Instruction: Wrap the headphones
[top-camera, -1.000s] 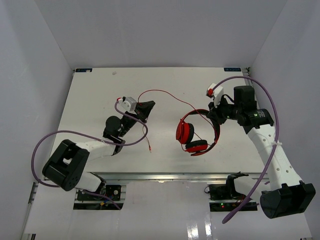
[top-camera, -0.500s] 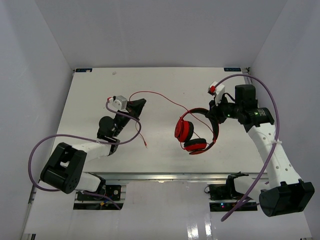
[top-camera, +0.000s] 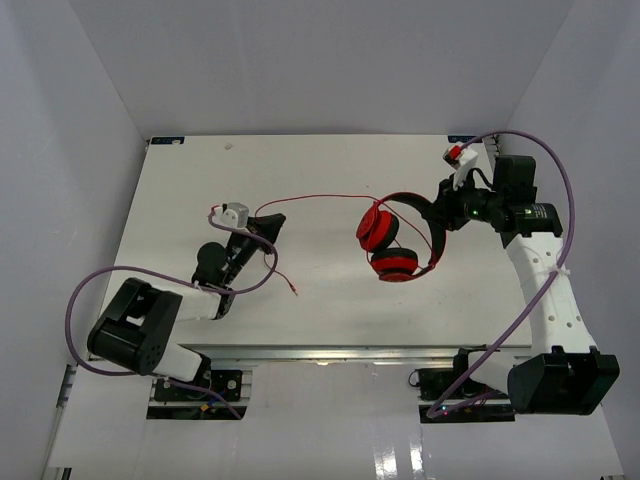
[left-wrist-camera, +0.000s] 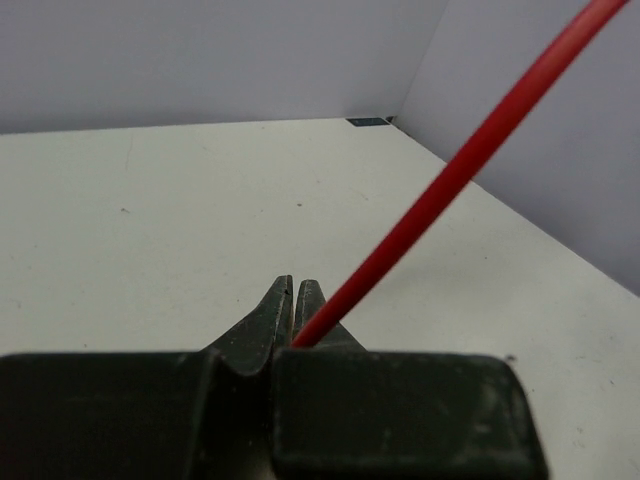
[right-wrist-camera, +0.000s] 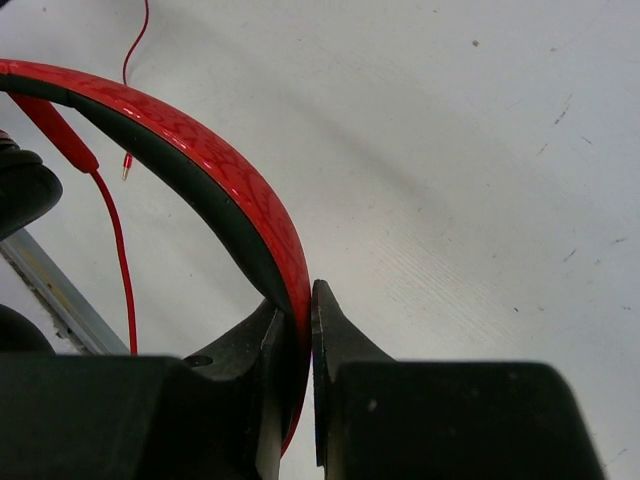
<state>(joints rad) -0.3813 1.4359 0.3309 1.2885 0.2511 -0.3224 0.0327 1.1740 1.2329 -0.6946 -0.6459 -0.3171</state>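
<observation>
White table (top-camera: 330, 160) under pale walls on three sides. Right of centre, red headphones (top-camera: 377, 226), pinched at the headband between the nearly shut jaws of the right gripper (top-camera: 440, 213). Ear cups toward the middle of the table, one nearer than the other. Not resting on the surface but raised above it. From the cups, thin red cord (top-camera: 320, 197) leftward in a shallow arc to the left gripper (top-camera: 268, 222), clamped tight on it. Past that grip, a loose curve toward the near edge, ending in the small plug (top-camera: 296, 292), left of the headphones. Purple cables (top-camera: 90, 290) looped beside both arms.
</observation>
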